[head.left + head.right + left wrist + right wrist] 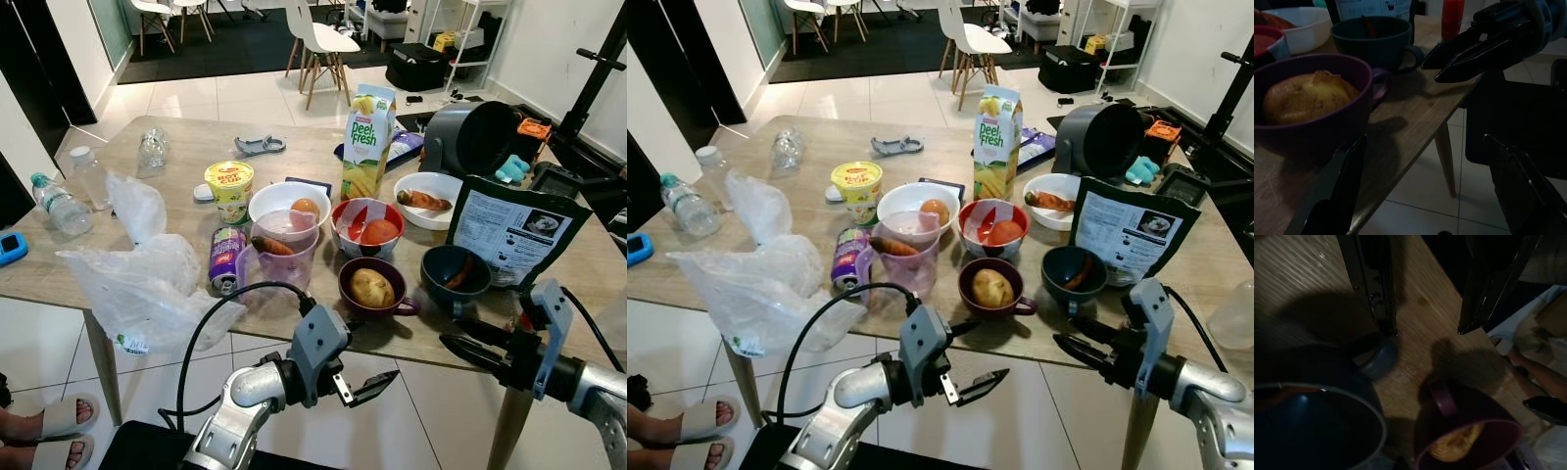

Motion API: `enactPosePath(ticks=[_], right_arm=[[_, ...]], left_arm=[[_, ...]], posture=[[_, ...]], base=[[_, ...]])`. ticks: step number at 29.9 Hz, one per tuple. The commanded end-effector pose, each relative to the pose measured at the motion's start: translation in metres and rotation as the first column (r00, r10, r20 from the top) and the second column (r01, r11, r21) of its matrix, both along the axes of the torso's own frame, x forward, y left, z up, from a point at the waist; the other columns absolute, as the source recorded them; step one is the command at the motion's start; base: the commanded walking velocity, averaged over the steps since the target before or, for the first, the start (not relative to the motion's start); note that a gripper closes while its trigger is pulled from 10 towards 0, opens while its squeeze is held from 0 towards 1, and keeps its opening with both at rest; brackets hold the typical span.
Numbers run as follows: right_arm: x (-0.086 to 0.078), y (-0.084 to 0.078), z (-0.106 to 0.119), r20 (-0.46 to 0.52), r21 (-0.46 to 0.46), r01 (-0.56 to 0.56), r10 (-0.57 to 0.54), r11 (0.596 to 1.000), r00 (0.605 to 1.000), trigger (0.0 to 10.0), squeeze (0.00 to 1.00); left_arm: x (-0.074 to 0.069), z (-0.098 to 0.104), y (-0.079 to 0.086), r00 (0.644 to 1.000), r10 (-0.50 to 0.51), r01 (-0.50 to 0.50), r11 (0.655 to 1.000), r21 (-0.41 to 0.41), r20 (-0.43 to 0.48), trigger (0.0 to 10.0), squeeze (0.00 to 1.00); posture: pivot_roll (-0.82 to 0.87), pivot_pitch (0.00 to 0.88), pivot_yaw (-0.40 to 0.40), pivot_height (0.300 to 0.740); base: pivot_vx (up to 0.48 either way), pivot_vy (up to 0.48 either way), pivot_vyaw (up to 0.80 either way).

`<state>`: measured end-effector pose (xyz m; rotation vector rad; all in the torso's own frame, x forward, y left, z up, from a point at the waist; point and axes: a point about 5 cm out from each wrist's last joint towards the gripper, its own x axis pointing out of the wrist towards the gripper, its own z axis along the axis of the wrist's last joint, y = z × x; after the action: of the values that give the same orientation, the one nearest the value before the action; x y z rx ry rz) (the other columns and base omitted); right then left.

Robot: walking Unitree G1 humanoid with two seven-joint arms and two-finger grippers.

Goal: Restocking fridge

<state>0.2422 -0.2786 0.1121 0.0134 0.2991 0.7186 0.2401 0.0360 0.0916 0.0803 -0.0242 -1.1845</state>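
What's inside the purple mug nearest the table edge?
A single potato sits in the purple mug, filling most of it. Anything beneath the potato is covered and cannot be seen.

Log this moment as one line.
left gripper: open, at table edge | right gripper: open, near dark blue cup | potato in purple mug: untouched | wooden table: food waiting

Both silver arms reach forward, held low at the near edge of the table (176,152). The left gripper (377,384) hangs just in front of that edge, fingers parted. The right gripper (468,345) sits level with the edge nearer the right corner, fingers also spread.
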Motion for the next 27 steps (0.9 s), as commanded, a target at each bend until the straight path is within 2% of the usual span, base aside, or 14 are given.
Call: enactPosePath(ticks=[1,8,18,27], right_arm=[[0.003,0.002,-0.001,0.002,-0.009,0.012,-0.011,1.000,1.000,10.0,0.00],[0.005,0.003,-0.005,-0.011,-0.041,0.034,-0.034,0.999,0.999,10.0,0.00],[0.017,-0.003,-0.003,0.023,-0.083,0.136,-0.135,0.987,0.991,10.0,0.00],[0.021,0.002,-0.003,0.002,-0.063,0.145,-0.145,0.987,0.989,10.0,0.00]], left_arm=[[-0.002,-0.001,0.002,1.000,-0.008,0.008,1.000,0.012,-0.001,10.0,0.00],[-0.002,-0.001,0.003,1.000,-0.007,0.007,1.000,0.016,-0.001,10.0,0.00],[-0.002,0.000,0.002,1.000,-0.010,0.010,1.000,0.018,0.000,10.0,0.00],[-0.002,0.001,0.001,1.000,-0.014,0.014,1.000,0.018,0.000,10.0,0.00]], posture=[[0.05,0.056,0.010,0.740],[0.05,0.056,0.009,0.740],[0.06,0.053,0.006,0.740],[0.06,0.047,0.004,0.740]], base=[[0.000,0.000,0.00],[0.000,0.000,0.00],[0.000,0.000,0.00],[0.000,0.000,0.00]])
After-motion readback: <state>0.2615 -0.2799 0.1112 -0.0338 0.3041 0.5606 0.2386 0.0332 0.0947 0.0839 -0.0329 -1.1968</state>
